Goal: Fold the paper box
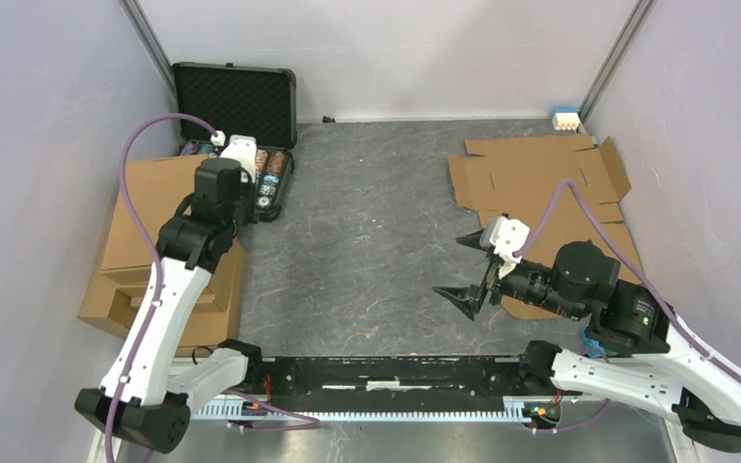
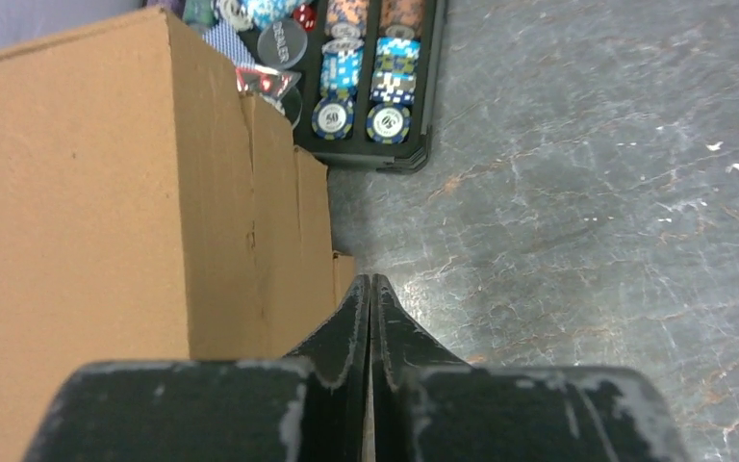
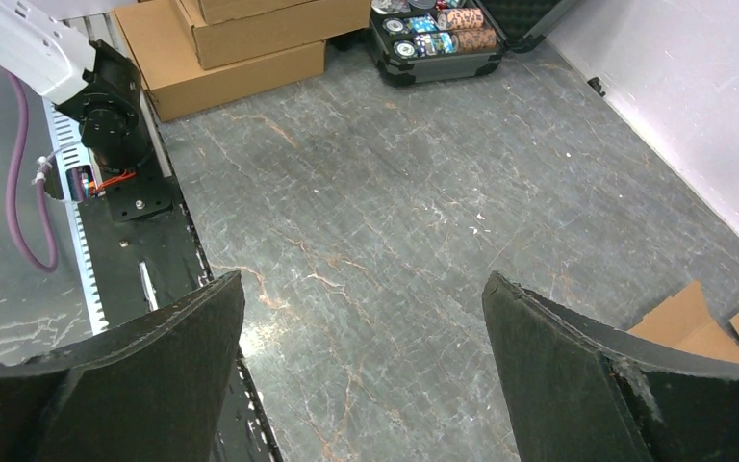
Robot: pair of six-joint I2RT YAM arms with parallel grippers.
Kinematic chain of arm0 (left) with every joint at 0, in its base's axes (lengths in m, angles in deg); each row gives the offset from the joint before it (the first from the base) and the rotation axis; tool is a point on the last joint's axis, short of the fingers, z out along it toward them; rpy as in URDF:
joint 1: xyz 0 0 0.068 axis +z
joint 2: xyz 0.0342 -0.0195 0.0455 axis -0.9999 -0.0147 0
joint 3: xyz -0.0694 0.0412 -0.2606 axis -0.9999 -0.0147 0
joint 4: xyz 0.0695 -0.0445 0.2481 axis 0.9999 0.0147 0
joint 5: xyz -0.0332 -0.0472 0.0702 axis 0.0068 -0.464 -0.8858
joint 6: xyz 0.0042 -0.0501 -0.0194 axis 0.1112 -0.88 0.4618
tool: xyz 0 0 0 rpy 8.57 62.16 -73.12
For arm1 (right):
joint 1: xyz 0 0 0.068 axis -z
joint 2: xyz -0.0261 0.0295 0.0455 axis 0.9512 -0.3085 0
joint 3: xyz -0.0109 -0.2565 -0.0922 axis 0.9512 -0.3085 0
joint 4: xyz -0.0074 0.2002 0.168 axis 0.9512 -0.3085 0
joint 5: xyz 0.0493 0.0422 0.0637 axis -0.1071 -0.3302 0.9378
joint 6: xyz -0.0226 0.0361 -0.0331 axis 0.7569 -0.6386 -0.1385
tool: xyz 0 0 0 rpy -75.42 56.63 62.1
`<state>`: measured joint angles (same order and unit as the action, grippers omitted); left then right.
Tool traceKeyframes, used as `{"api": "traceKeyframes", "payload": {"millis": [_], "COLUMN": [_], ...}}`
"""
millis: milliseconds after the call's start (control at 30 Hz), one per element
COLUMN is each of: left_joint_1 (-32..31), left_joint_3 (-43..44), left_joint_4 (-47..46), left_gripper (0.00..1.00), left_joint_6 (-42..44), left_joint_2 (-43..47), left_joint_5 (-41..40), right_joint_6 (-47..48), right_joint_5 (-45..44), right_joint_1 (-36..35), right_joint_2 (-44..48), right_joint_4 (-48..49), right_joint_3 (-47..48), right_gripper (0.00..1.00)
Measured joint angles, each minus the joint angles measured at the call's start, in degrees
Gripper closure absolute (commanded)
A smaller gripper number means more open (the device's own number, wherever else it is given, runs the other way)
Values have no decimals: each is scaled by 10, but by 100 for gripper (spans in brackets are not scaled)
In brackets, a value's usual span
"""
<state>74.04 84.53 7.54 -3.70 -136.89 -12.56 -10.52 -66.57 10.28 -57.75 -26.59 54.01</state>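
Note:
The paper box (image 1: 540,178) is a flat brown cardboard blank with flaps and slits, lying on the grey table at the right on top of more such blanks. Its corners show at the lower right of the right wrist view (image 3: 702,318). My right gripper (image 1: 463,268) is open and empty, hovering just left of the blanks with bare table between its fingers (image 3: 364,289). My left gripper (image 1: 238,210) is shut on nothing, at the right edge of a stack of brown boxes, its tips (image 2: 372,281) over the table beside them.
A stack of folded brown boxes (image 1: 145,222) stands at the left, also in the left wrist view (image 2: 77,192). An open black case of poker chips (image 1: 251,116) sits behind it. A small white and blue object (image 1: 565,119) is in the back right corner. Walls enclose three sides.

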Motion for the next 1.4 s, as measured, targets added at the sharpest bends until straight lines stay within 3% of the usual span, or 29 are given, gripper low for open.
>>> {"api": "traceKeyframes", "payload": {"millis": [267, 433, 533, 667, 833, 1133, 1267, 1400], "left_joint_1": [39, 104, 119, 119, 117, 99, 75, 10], "left_joint_3": [-16, -14, -2, 4, 4, -24, -86, -131], "left_joint_4": [6, 9, 10, 5, -9, -47, -85, -116], "left_gripper": [96, 62, 58, 30, 1, 0, 0, 0], "left_joint_6": [-70, -95, -96, -98, -102, -203, -263, -302], "left_joint_2": [-80, -121, -147, -156, -104, -51, -59, -90], "left_joint_5": [-87, -163, -229, -257, -154, 130, 203, 213], "right_joint_6": [0, 0, 1, 2, 1, -44, -55, -72], "right_joint_5": [0, 0, 0, 0, -7, -99, -146, -197], "right_joint_1": [0, 0, 0, 0, 0, 0, 0, 0], "right_joint_2": [-5, -5, 1, 13, 17, 9, 9, -16], "right_joint_4": [0, -2, -3, -5, 11, 86, 145, 195], "right_joint_3": [0, 0, 0, 0, -18, -126, -175, -203], "right_gripper": [2, 2, 2, 2, 2, 2, 2, 2]}}
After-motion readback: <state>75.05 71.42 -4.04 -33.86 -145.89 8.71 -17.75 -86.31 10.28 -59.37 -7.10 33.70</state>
